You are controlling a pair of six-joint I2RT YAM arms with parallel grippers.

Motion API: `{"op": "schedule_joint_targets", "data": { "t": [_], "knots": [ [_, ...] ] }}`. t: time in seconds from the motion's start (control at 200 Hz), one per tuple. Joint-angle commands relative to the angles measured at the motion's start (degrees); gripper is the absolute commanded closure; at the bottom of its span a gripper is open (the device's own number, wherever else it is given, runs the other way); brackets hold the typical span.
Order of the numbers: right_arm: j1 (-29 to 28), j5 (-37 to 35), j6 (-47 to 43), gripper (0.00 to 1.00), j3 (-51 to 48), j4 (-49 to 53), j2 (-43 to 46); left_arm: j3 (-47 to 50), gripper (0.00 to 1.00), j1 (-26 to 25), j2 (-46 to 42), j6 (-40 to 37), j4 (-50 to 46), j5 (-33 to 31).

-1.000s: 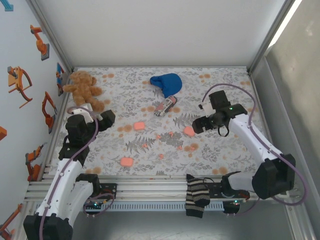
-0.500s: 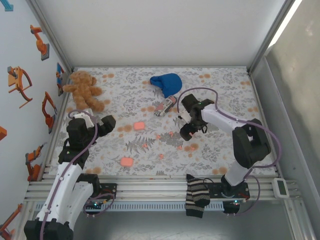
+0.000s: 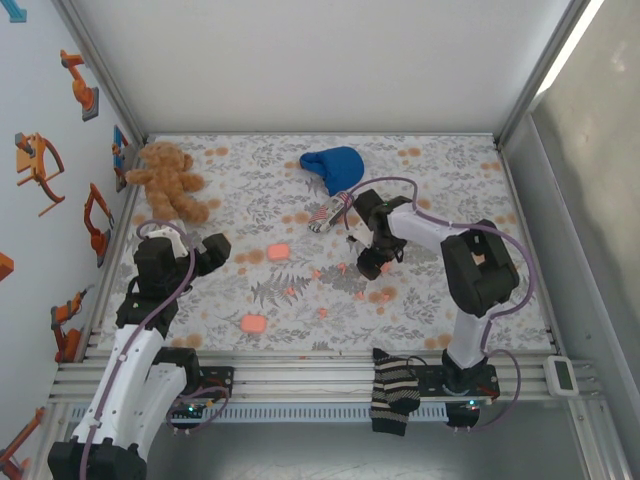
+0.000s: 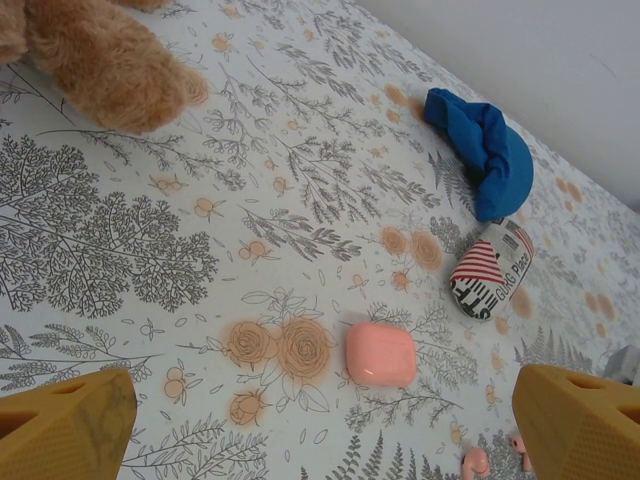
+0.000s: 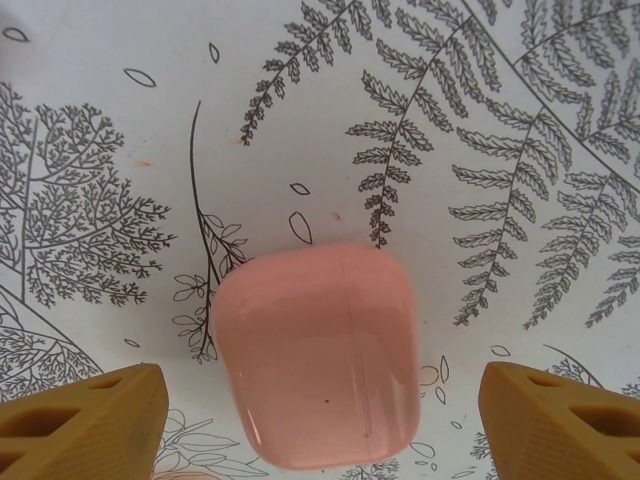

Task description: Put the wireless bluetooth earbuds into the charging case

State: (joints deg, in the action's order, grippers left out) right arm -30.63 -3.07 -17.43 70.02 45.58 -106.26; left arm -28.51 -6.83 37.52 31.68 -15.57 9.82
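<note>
a: the right gripper (image 5: 320,412)?
b: fingers wide, a pink charging case (image 5: 315,355) between them, touching neither.
a: the left gripper (image 4: 325,432)?
b: wide too, holding nothing. earbuds (image 4: 476,462) lie on the floral cloth (image 4: 150,250) near its finger.

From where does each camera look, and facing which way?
Top external: above and behind the bases, looking down on the table; both arms show, left gripper and right gripper.
Left wrist: low, facing across the table toward the blue cloth; yellow fingertips at both bottom corners.
Right wrist: facing down at a pink case; yellow fingertips at both bottom corners.
Shared: top and left wrist both show the teddy bear.
</note>
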Motion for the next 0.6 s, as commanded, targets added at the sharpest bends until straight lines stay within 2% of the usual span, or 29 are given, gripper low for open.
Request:
{"op": "schedule_joint_targets", "data": {
  "t": [0.0,0.441,0.596],
  "knots": [
    [-0.2,-0.2,-1.3,0.21,1.3,0.5,-1.4,-2.2,0.04,-0.3,-0.1,-1.2,-1.2,-0.7],
    [-0.1,-1.1,-2.1,0.38,0.2,0.0,-3.0,-2.2,0.04,-0.3,-1.0,-1.2,-2.5,-0.9],
    [0.0,-1.1,-2.1,0.47,-0.4,-0.3,-2.5,-2.4,0.04,-0.3,-1.6,-1.2,-2.9,-1.0]
  ]
}}
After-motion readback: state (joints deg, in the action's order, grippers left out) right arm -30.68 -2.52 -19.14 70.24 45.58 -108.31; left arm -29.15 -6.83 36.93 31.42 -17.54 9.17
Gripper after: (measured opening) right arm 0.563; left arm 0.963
